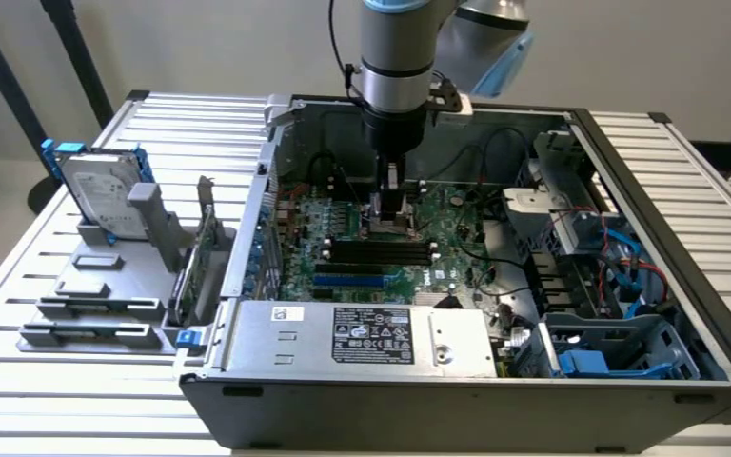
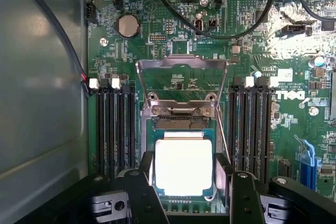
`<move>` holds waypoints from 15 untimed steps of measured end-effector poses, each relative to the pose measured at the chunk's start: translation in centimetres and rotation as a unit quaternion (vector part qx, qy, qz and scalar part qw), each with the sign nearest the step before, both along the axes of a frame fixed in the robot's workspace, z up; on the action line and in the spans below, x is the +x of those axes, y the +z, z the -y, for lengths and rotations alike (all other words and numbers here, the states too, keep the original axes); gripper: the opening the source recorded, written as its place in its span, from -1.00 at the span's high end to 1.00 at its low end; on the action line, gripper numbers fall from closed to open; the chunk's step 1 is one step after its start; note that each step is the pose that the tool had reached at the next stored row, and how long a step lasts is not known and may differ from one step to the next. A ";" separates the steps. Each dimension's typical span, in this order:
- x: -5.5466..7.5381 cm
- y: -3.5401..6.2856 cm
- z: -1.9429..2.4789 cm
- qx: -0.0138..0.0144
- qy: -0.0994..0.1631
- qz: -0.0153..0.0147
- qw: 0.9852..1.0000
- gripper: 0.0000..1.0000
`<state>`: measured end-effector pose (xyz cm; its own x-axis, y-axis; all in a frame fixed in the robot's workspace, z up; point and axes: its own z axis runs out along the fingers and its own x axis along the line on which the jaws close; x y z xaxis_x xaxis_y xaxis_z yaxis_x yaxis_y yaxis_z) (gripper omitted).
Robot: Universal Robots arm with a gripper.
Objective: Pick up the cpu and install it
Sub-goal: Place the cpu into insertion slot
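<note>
- Silver-topped cpu [image 2: 184,167]: held just above the open socket [image 2: 181,109], at the middle of the motherboard [image 2: 131,51].
- Black gripper [image 2: 185,182]: directly over it, fingers [image 2: 144,184] parted to cpu width and apparently closed against two opposite edges.

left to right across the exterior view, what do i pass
hard drive in its blue frame → upright circuit card → gripper down over the motherboard → drive cage with blue cables
</note>
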<state>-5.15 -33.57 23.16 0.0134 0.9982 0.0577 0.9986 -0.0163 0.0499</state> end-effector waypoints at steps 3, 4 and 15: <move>0.0 -0.15 0.00 0.000 -0.001 0.000 1.000 -0.10; 0.0 -0.27 0.00 0.000 -0.002 0.000 1.000 -0.10; 0.0 -1.42 0.00 -0.001 -0.028 0.000 1.000 -0.10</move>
